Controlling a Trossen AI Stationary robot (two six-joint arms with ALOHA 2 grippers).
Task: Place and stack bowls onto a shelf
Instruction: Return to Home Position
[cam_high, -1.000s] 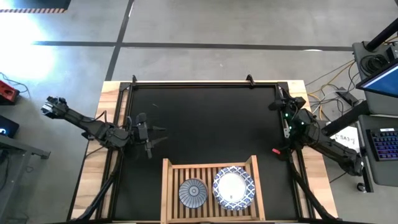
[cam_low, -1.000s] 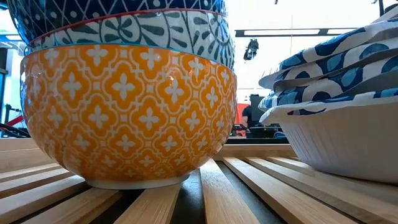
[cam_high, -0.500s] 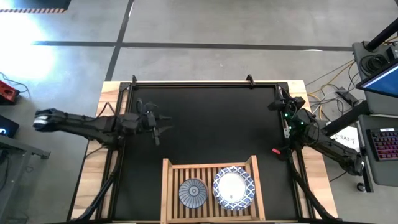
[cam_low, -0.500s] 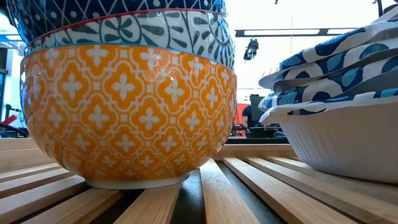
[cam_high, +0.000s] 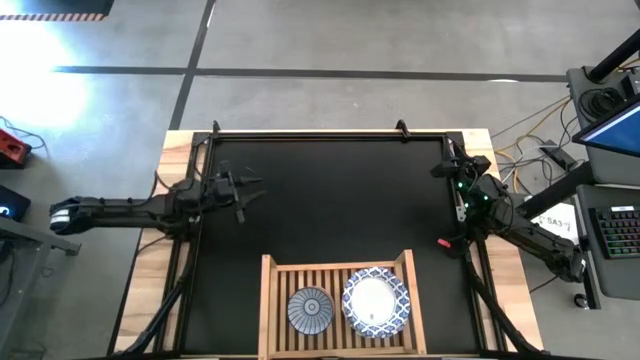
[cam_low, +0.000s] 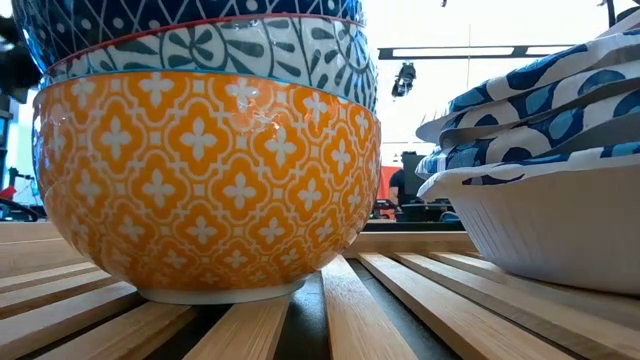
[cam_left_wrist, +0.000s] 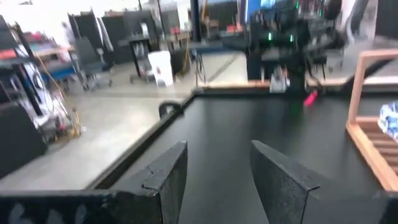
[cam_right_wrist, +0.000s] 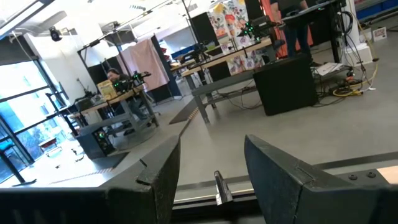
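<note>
- Shelf of pale wooden slats sits at the near edge of the table, holding 2 stacks of bowls side by side. We see no bowls on the black mat.
- The smaller stack fills the shelf's left half. In the low view the yellow bowl is at the bottom, flat on the slats. A grey-blue patterned bowl is nested in it, with a dark blue one above.
- The white bowls with blue wavy rims nest on the right half, just beside the smaller stack. We judge that like is nested with like so each pile sits steady.
- The left gripper hovers over the mat's left edge, well apart from the shelf. Its fingers are apart and hold nothing.
- The right gripper is by the mat's right edge, its fingers likewise apart and empty.
- We judge the stacking done. Both arms are clear of the shelf, so nothing gets knocked.
</note>
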